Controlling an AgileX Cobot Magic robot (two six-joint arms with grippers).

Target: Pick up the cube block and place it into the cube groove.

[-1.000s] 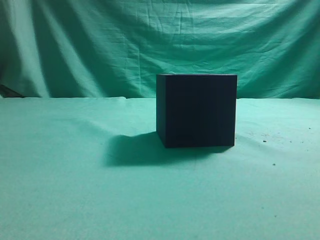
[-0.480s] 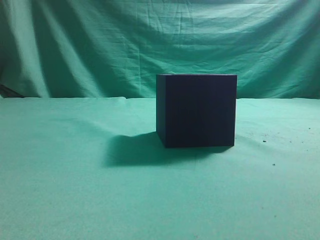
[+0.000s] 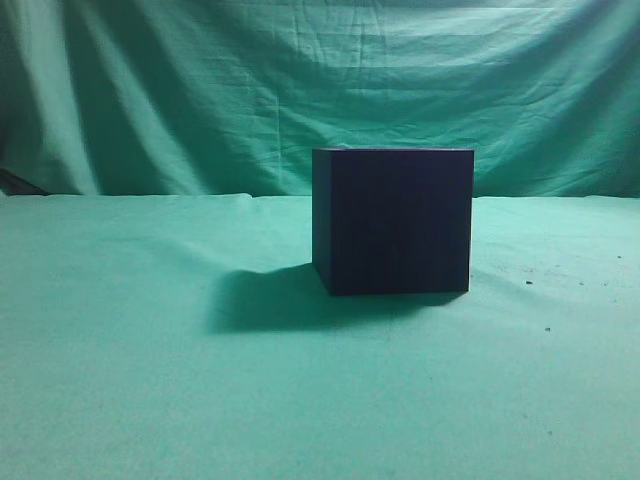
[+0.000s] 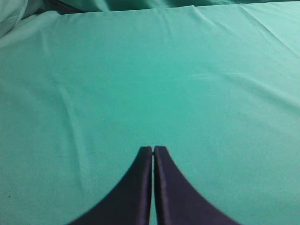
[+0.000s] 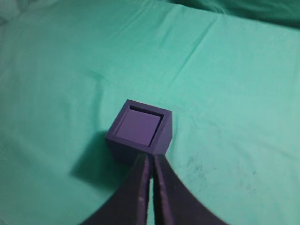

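The cube groove (image 3: 392, 221) is seen in the exterior view as a very dark box that stands upright on the desk (image 3: 150, 400), which is covered with green cloth. A shadow is thrown by it to the left on the cloth. From the right wrist view the top of the box (image 5: 140, 133) is seen to be open, and the cube block (image 5: 139, 127), lighter purple, is found inside it, with a thin dark gap along the far edge. The right hand (image 5: 152, 161) is held above the near side of the box, its two fingers pressed together with nothing between them. The left hand (image 4: 153, 152) is closed in the same way, empty, over bare green cloth, well apart from the box.
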